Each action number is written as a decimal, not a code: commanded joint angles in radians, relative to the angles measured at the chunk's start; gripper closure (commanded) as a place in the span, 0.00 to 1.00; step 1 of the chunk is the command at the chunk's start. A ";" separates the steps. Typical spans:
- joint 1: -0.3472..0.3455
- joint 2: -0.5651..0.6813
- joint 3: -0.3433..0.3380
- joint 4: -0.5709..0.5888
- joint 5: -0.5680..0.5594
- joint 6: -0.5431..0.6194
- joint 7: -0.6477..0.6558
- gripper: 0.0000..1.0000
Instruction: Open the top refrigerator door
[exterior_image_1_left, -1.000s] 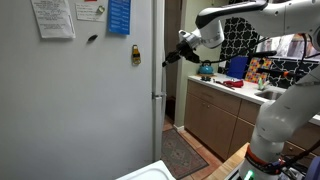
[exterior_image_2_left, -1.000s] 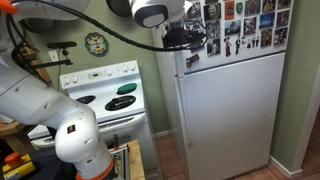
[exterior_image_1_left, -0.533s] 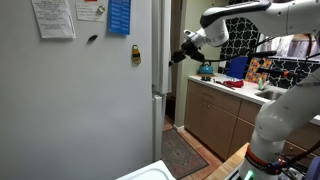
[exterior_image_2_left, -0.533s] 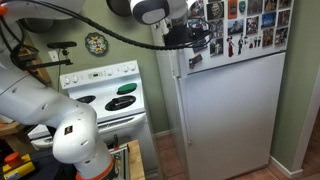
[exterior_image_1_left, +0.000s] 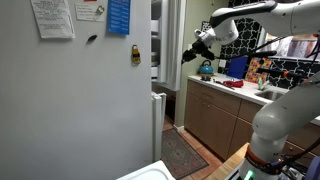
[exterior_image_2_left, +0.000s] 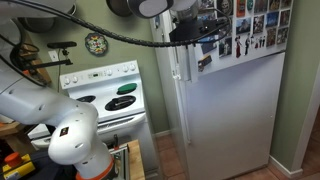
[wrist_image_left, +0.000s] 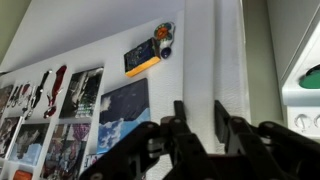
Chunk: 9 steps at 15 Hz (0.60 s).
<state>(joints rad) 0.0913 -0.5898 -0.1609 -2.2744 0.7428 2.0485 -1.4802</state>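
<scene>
Above the lower fridge door (exterior_image_2_left: 225, 120), the top refrigerator door (exterior_image_2_left: 235, 48) stands swung slightly ajar, magnets (exterior_image_2_left: 250, 20) on its face. At its free edge the pincer (exterior_image_2_left: 190, 32) seems clenched on it, its 2 fingers (wrist_image_left: 180, 125) straddling the pale strip.

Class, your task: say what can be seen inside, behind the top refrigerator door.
The top refrigerator door stands ajar. Through the gap in an exterior view, only dim shelf edges show. Whatever they hold is hidden by the door and the fridge side.
</scene>
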 joint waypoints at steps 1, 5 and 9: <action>-0.011 -0.004 -0.006 0.023 -0.014 -0.006 -0.020 0.42; -0.014 -0.009 -0.002 0.049 -0.016 0.017 -0.024 0.15; -0.033 -0.007 0.016 0.051 -0.042 0.080 -0.003 0.00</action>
<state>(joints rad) 0.0794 -0.5918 -0.1619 -2.2141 0.7342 2.0785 -1.4834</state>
